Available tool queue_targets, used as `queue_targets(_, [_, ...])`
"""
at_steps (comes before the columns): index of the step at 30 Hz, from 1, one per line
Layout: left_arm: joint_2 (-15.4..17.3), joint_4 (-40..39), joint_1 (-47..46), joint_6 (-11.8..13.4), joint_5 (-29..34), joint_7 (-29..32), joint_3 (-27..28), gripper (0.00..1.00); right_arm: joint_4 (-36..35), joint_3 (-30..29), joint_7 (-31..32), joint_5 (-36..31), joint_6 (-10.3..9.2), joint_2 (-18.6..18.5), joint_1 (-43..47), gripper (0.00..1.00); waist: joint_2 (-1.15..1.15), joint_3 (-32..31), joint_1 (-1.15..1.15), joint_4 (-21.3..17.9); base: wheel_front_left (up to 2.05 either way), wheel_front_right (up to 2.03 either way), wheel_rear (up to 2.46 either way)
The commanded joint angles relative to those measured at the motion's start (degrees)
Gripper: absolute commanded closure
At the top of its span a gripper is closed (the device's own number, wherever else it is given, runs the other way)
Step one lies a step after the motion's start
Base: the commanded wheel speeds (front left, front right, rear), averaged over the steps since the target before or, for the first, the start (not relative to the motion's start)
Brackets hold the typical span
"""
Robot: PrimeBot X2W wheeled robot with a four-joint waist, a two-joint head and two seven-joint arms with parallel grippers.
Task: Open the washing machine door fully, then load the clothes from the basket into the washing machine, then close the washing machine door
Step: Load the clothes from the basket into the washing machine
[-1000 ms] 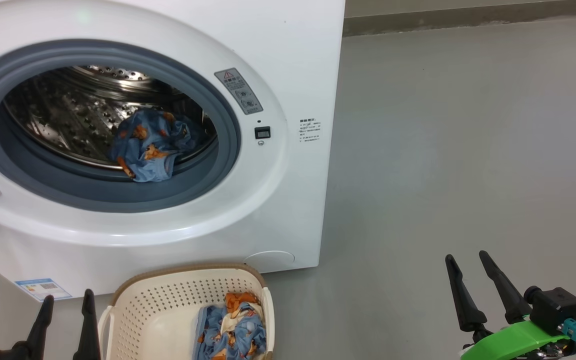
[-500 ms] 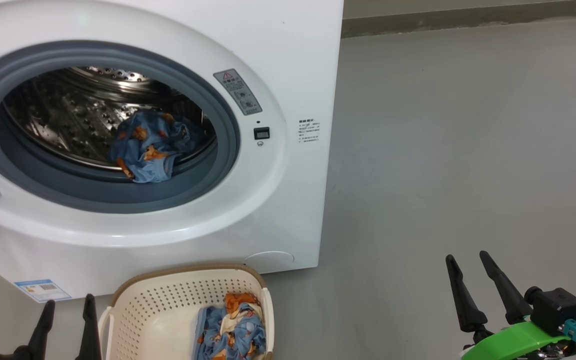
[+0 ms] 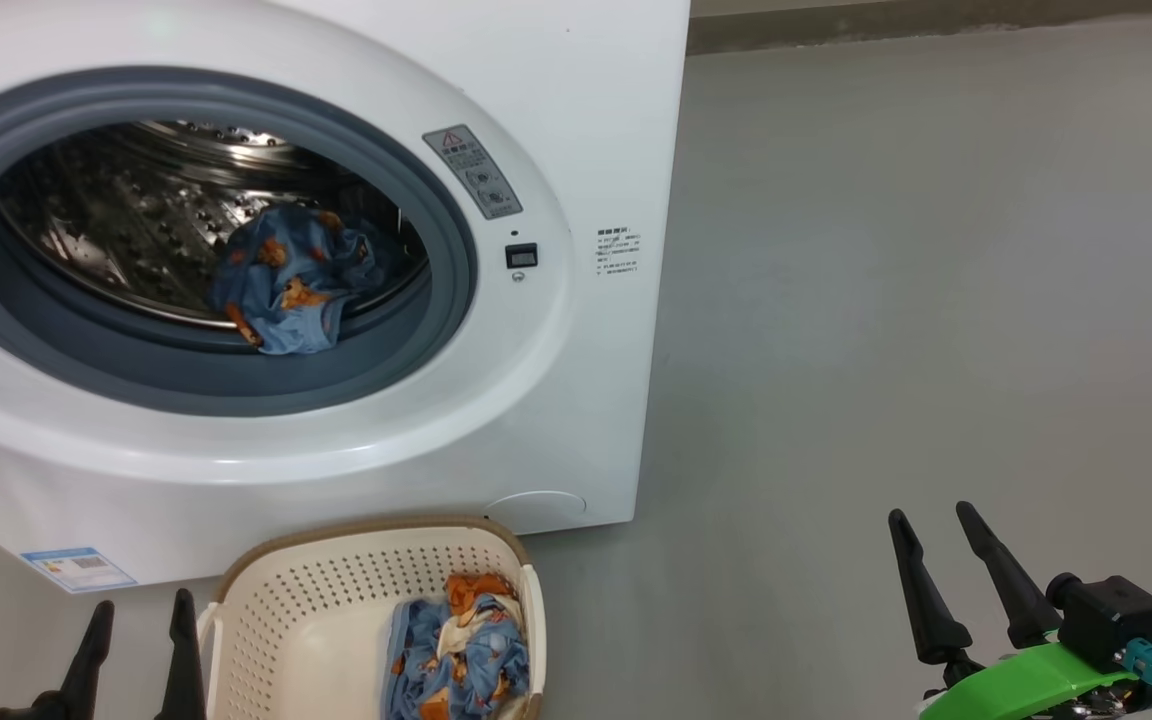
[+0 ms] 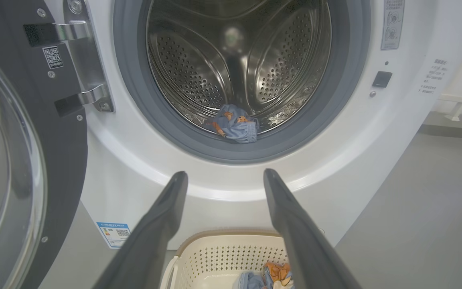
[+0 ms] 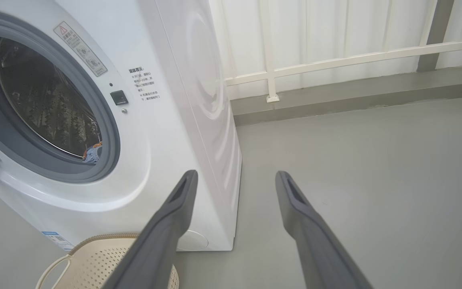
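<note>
The white washing machine (image 3: 576, 120) stands with its door (image 4: 18, 160) swung wide open at the left, black rim and glass bowl facing me. One blue patterned piece of clothes (image 3: 286, 275) lies at the drum's front lip, also seen as clothes (image 4: 235, 126). The cream basket (image 3: 276, 620) sits on the floor below the opening, with another blue and orange piece of clothes (image 3: 461, 650) in its right end. My left gripper (image 3: 141, 605) is open, just left of the basket, nothing between its fingers. My right gripper (image 3: 931, 515) is open over bare floor far to the right.
Grey floor (image 3: 936, 250) stretches to the right of the machine. A white railing (image 5: 335, 60) on a low kerb runs behind it. A blue label sticker (image 3: 76, 567) marks the machine's lower left front.
The head view has shifted slightly, so the machine and basket sit a little higher in the picture. Both grippers stay open and in place.
</note>
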Motion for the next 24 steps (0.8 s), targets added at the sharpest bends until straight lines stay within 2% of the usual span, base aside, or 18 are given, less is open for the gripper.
queue_targets(1, [1.17,-0.91,-1.40,0.03,0.31,-0.30,1.52,0.00,-1.56,1.19,-0.47,-0.03,0.32,-0.46,-0.88,0.00,0.00,0.42,0.00,-0.08,0.00,0.00,0.00])
queue_targets(9, [1.19,1.66,-3.08,0.03,-0.55,-0.30,0.25,0.00,-2.16,0.92,-0.47,-0.40,0.32,0.57,-2.72,0.00,0.00,3.83,0.00,-0.57,0.00,0.00,0.00])
queue_targets(24, [3.94,14.77,-12.76,0.03,-5.81,-0.30,-7.62,0.00,-3.89,0.50,-0.47,-1.65,0.32,3.23,-9.26,0.00,0.00,16.13,0.00,-1.69,0.00,0.00,0.00])
